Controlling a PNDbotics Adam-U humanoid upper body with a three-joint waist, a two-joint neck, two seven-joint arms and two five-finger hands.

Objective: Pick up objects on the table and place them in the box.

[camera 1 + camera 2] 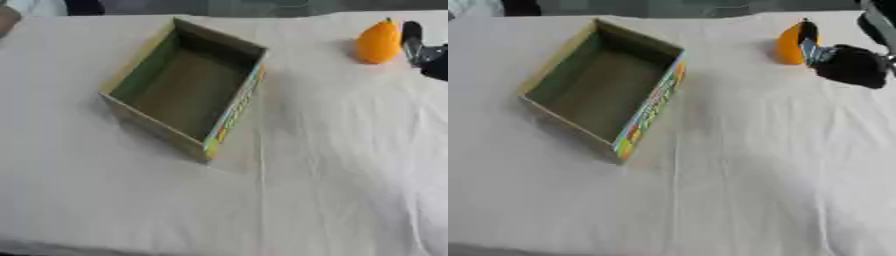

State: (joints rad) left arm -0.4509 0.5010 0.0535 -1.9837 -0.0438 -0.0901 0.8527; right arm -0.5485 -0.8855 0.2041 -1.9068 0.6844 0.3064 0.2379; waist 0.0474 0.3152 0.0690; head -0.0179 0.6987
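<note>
While the right hand (846, 64) reaches in just beside the orange fruit (378, 43) on the tabletop (332, 175), fingers too hidden to tell, it must grab it, then carry it to the empty box (140, 75) far off.

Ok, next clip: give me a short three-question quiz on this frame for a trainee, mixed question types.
1. True or false: the box already holds an object.
2. Which hand is beside the orange fruit?
A. the left hand
B. the right hand
C. a person's bare hand
3. Fill in: the fruit stands on the white cloth to the robot's ____ of the box.

Key
1. False: only the bare inside of the box shows.
2. B: it reaches in from the right edge, one of its fingers right beside the fruit; whether it touches cannot be told.
3. right
</note>
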